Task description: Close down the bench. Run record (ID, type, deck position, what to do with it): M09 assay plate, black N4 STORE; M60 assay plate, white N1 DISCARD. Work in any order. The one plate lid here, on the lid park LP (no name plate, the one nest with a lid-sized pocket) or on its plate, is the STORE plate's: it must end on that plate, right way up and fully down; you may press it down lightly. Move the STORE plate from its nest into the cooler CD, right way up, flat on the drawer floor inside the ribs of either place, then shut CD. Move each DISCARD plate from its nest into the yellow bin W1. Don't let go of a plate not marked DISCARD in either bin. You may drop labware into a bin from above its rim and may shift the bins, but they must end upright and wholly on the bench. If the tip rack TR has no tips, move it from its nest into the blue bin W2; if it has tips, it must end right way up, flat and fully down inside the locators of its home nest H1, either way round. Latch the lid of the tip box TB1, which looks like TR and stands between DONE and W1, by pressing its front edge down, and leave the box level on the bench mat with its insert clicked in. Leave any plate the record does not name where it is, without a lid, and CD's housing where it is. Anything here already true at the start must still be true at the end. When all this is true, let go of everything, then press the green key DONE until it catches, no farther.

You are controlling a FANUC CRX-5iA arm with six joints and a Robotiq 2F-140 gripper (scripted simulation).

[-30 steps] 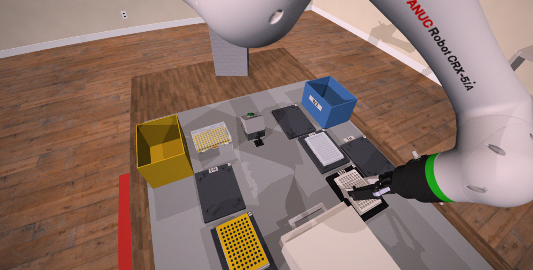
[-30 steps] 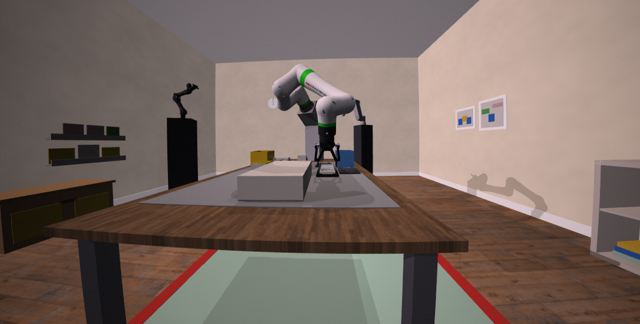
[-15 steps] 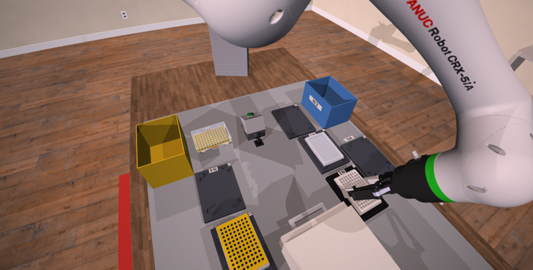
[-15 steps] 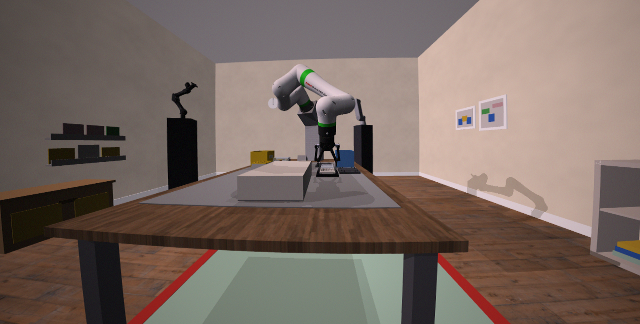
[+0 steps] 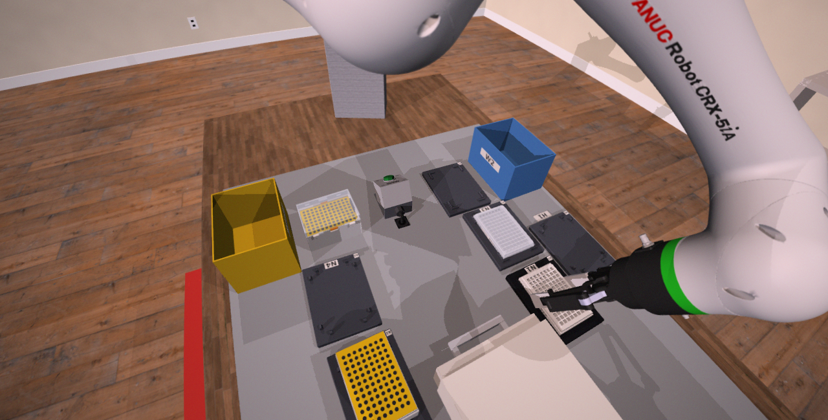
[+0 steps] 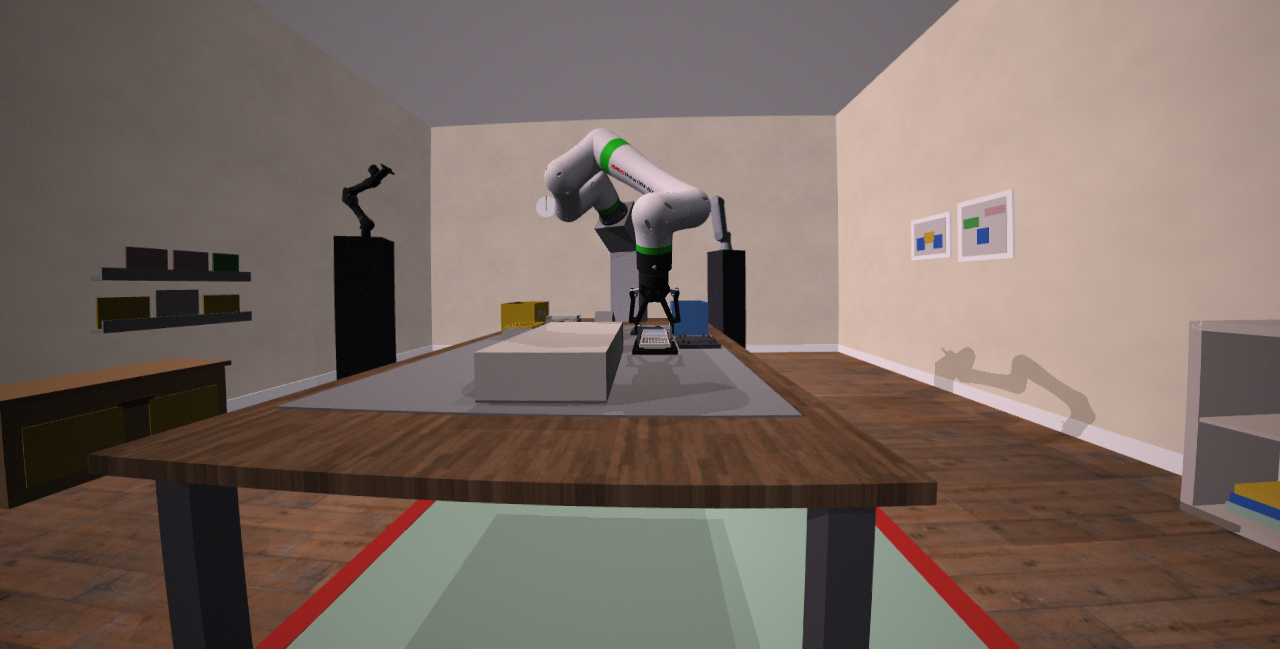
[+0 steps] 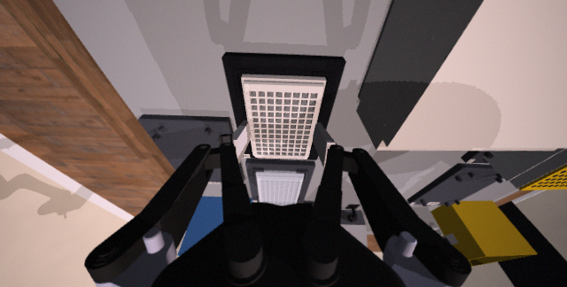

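A white assay plate (image 5: 554, 290) with a square well grid lies on the black nest at the near right of the mat. My gripper (image 5: 570, 297) points down at a slant and is shut on this plate's long sides; it also shows in the wrist view (image 7: 282, 145) with the plate (image 7: 283, 116) between the fingers. I cannot tell whether the plate is off the nest. The N4 nest (image 5: 341, 298) is empty. The yellow bin W1 (image 5: 251, 232) stands at the left. The cooler CD (image 5: 509, 371) is a beige box at the front, close beside the plate.
A second white plate (image 5: 502, 231) sits in a nest beside the empty H1 nest (image 5: 570, 241). The blue bin W2 (image 5: 509, 156) is at the back right. The tip box TB1 (image 5: 326, 214), the DONE key (image 5: 388, 177) and the yellow tip rack (image 5: 376, 380) stand to the left.
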